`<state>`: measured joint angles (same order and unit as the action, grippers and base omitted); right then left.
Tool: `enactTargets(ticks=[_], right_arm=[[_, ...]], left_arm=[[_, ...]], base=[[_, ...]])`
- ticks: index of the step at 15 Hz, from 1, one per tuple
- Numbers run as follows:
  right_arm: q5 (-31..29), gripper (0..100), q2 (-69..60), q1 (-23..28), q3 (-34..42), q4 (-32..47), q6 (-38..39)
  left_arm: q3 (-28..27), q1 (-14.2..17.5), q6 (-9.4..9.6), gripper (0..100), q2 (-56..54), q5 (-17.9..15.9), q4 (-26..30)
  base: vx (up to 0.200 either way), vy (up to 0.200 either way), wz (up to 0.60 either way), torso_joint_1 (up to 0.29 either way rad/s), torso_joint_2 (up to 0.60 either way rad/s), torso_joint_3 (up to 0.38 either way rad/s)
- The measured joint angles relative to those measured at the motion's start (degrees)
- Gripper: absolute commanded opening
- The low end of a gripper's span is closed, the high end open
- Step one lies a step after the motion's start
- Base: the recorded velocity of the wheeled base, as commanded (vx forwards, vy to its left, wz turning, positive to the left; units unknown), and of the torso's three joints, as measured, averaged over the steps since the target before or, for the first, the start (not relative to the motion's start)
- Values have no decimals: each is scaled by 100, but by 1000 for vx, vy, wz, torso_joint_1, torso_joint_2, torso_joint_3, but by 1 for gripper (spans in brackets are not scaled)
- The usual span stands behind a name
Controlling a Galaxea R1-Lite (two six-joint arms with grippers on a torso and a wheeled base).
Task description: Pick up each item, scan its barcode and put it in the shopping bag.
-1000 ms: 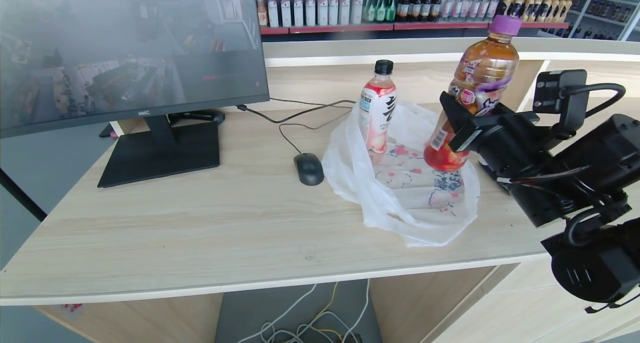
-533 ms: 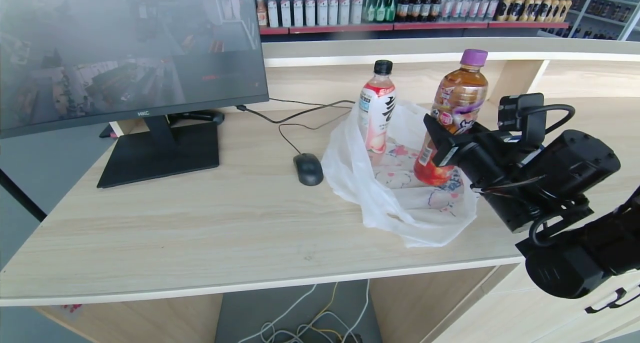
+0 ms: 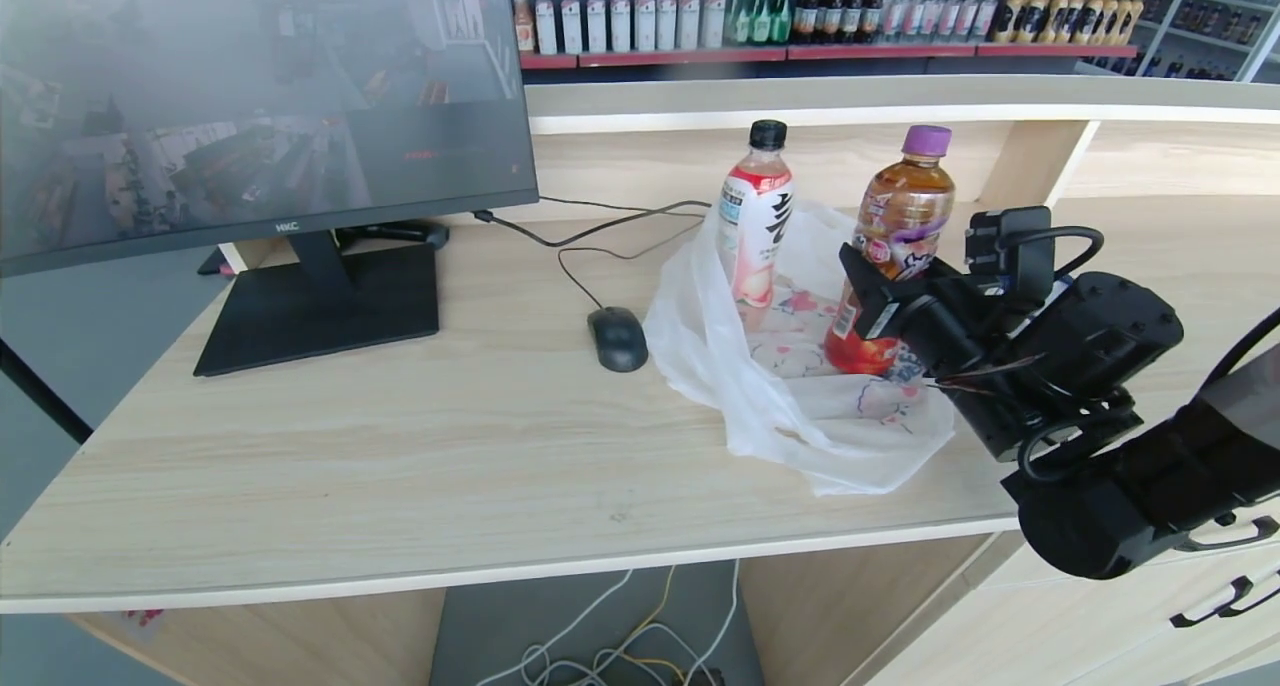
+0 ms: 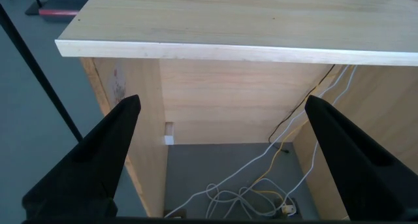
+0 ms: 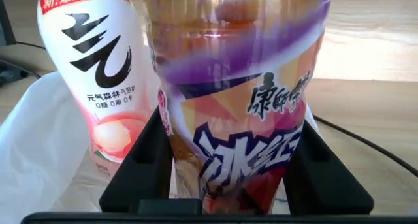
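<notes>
Purple-capped and amber, the tea bottle (image 3: 893, 241) stands upright in the right tool (image 3: 884, 301), whose fingers are clamped on its lower label, with its base at the open white shopping bag (image 3: 800, 416) lying on the wooden surface (image 3: 400, 446). Just beside it, a pink bottle (image 3: 755, 216) with a black cap stands in the bag. The left tool (image 4: 222, 101) hangs with fingers spread wide, before the surface's front edge and higher than it.

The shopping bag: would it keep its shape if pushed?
Probably not: the shopping bag is thin, crumpled film, so it would likely fold. Being light it might slide, though the pink bottle in it may pin it.
</notes>
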<state>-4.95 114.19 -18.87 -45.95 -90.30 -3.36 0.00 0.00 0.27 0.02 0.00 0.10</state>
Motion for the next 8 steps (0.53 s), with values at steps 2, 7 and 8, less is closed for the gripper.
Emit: enactTargets(ticks=[2, 7, 8], right_arm=[[-9, 0, 135, 0, -112, 2, -7], [-5, 0, 240, -22, -173, 30, -11], [-5, 0, 240, -34, -157, 28, -11]], left_arm=[[0, -2, 0, 100, 0, 0, -2], [0, 0, -2, 100, 0, 0, 0], [0, 0, 0, 100, 0, 0, -2]], base=[[0, 0, 0, 0, 0, 0], [0, 0, 0, 0, 0, 0], [0, 0, 0, 0, 0, 0]])
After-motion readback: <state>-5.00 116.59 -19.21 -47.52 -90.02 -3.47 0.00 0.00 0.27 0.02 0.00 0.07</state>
